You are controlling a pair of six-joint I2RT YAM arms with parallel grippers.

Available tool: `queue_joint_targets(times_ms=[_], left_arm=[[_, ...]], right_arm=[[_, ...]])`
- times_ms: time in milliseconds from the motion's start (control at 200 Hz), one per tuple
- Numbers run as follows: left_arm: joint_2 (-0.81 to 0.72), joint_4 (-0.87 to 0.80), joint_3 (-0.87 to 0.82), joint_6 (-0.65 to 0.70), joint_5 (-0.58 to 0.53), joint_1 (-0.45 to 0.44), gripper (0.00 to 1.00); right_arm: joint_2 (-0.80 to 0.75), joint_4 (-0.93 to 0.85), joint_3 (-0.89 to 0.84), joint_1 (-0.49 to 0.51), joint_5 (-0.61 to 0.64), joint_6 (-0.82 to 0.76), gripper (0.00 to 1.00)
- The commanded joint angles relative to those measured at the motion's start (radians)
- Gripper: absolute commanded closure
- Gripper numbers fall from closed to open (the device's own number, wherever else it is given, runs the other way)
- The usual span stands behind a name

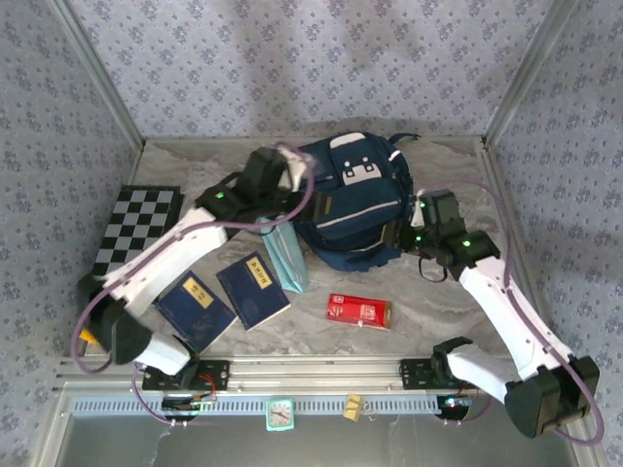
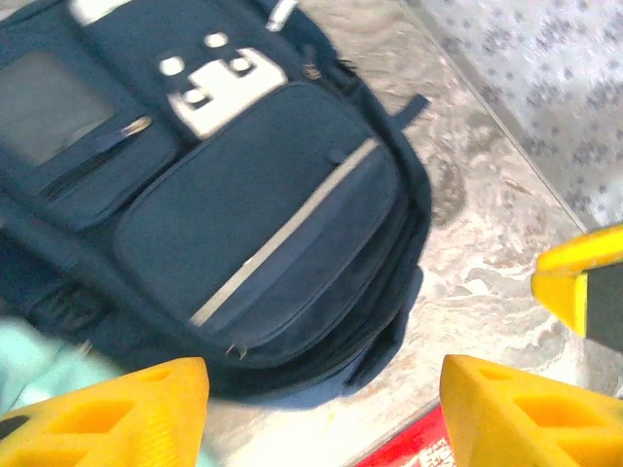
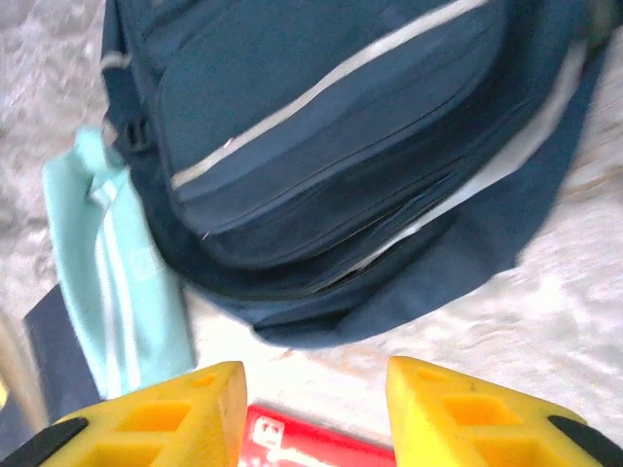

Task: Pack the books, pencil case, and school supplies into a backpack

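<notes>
Navy backpack [image 1: 355,199] lying flat, pencil case [image 1: 285,255] against it, left jaws parted, empty, right jaws likewise

A robot test booth; patterned wall panels [image 1: 292,58], aluminium posts [image 1: 97,73], marbled tabletop [image 1: 419,292].

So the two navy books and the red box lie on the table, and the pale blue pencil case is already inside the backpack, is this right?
Not quite. The pencil case is not inside the backpack; the top external view shows it lying outside, close beside the backpack. The two navy books and the red box do lie on the table.
</notes>
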Motion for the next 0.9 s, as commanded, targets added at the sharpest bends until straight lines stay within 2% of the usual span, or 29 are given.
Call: queue_joint_targets(times_ms=[0, 180, 375, 450, 615, 895], left_arm=[[-0.094, 0.029, -0.194, -0.182, -0.049, 0.103, 0.35], [-0.241, -0.046, -0.417, -0.228, -0.111, 0.249, 0.32], [-0.345, -0.042, -0.601, -0.285, -0.102, 0.406, 0.30], [-0.341, -0.024, -0.640, -0.301, -0.045, 0.453, 0.30], [-0.345, -0.002, -0.701, -0.313, -0.064, 0.471, 0.30], [-0.282, 0.088, -0.785, -0.341, 0.004, 0.477, 0.31]], right_arm=[[0.062, 0.028, 0.017, 0.110, -0.016, 0.057, 0.54], [0.188, 0.173, 0.009, 0.311, 0.061, 0.110, 0.49], [0.376, 0.244, 0.087, 0.459, 0.093, 0.158, 0.47], [0.444, 0.252, 0.132, 0.501, 0.093, 0.177, 0.48], [0.574, 0.238, 0.223, 0.592, 0.123, 0.189, 0.51], [0.769, 0.265, 0.372, 0.658, 0.035, 0.187, 0.57]])
